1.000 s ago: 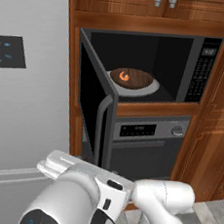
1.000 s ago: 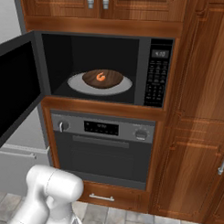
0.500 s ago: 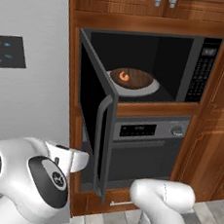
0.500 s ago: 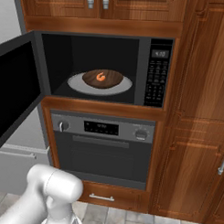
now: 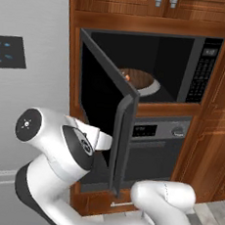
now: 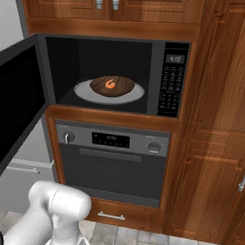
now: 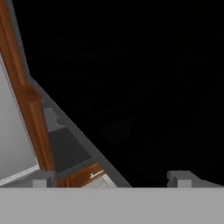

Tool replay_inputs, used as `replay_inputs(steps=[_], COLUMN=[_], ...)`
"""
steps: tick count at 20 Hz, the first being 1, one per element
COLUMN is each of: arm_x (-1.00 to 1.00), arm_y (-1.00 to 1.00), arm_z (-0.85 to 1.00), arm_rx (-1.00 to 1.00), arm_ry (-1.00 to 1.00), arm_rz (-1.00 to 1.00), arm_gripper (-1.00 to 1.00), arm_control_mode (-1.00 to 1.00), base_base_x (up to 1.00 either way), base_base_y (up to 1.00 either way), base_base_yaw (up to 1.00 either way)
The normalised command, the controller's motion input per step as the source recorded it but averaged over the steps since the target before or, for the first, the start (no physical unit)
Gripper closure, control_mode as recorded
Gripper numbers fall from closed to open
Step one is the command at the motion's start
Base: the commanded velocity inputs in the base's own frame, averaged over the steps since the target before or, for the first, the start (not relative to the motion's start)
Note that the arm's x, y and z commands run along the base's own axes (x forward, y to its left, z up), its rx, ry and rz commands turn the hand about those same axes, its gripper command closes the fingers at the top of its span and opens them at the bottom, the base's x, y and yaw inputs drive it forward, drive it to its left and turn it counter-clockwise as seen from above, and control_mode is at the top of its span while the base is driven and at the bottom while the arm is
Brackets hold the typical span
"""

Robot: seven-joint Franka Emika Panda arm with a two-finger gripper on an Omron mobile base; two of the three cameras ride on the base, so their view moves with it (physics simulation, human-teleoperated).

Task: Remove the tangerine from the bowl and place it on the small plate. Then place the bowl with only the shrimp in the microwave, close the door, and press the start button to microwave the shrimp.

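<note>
The microwave (image 6: 111, 76) sits in a wooden cabinet wall above a built-in oven (image 6: 110, 161), and its door (image 5: 103, 128) stands open, swung out toward the left and near side. Inside, on the white turntable (image 6: 85, 91), rests the brown bowl (image 6: 113, 85) with an orange shrimp (image 6: 111, 84) in it. From the left base view the bowl (image 5: 138, 78) shows just past the door's free edge, partly hidden by it. The control panel (image 6: 172, 78) with its buttons runs down the microwave's right side.

The robot's arm is folded low and to the left of the oven, its white links bunched against the outer face of the open door, well below and to the left of the bowl. The gripper (image 7: 111, 181) shows in the hand view as two small grey finger tips set far apart at the bottom, so it is spread wide and holds nothing. That view looks closely along the dark outer panel of the door (image 7: 144, 87), which covers most of it; to the left run a strip of wooden cabinet frame (image 7: 26, 100) and a grey fridge surface (image 7: 11, 131). The gripper is on the outside of the door, with the door between it and the bowl in the cavity.

A grey fridge with a small dark panel (image 5: 7, 52) lies to the left of the cabinet.
</note>
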Motion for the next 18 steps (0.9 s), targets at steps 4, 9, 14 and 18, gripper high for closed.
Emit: replay_inputs(steps=[4, 9, 14, 18], arm_x=[0.0, 0.14, 0.36, 0.52], arm_y=[-1.0, -1.0, -1.0, -0.91], arm_z=[0.0, 0.0, 0.0, 0.0], arm_rx=[0.03, 0.04, 0.06, 0.08], arm_ry=[0.0, 0.0, 0.0, 0.0], arm_rz=[-0.04, 0.0, 0.0, 0.0], arm_gripper=[-1.0, -1.0, -1.0, -1.0], arm_control_mode=[-1.0, -1.0, -1.0, -1.0], base_base_x=[0.0, 0.0, 0.0, 0.0], base_base_y=[0.0, 0.0, 0.0, 0.0], base_base_yaw=[0.0, 0.0, 0.0, 0.0])
